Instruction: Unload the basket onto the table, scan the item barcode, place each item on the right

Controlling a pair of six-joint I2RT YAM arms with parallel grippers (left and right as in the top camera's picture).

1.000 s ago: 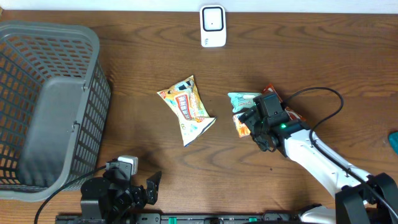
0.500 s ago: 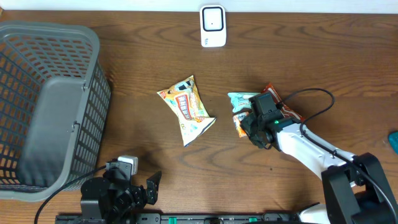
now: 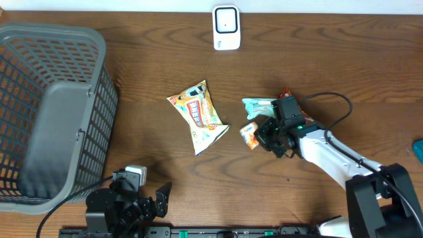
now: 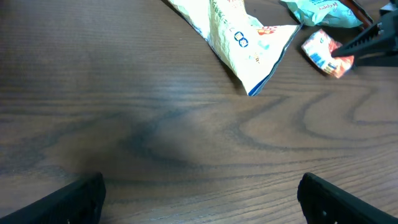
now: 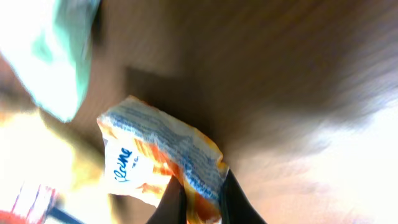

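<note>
A small orange and white packet (image 3: 248,134) sits just right of the table's middle, and my right gripper (image 3: 260,136) is shut on its edge. In the right wrist view the packet (image 5: 155,158) is pinched between the dark fingers (image 5: 173,202), which nearly meet. The left wrist view shows the same packet (image 4: 327,52) at the upper right. A white scanner (image 3: 226,27) stands at the table's far edge. My left gripper (image 3: 156,202) rests open at the near edge, its fingertips (image 4: 74,200) wide apart over bare wood.
A yellow snack bag (image 3: 198,114) lies mid-table. A teal packet (image 3: 258,104) and a red one (image 3: 288,96) lie beside the right gripper. A grey mesh basket (image 3: 99,99) fills the left side. Something blue (image 3: 418,149) shows at the right edge.
My right gripper has shut on the orange packet and drawn it slightly left, away from the teal and red packets. The left arm has not moved.
</note>
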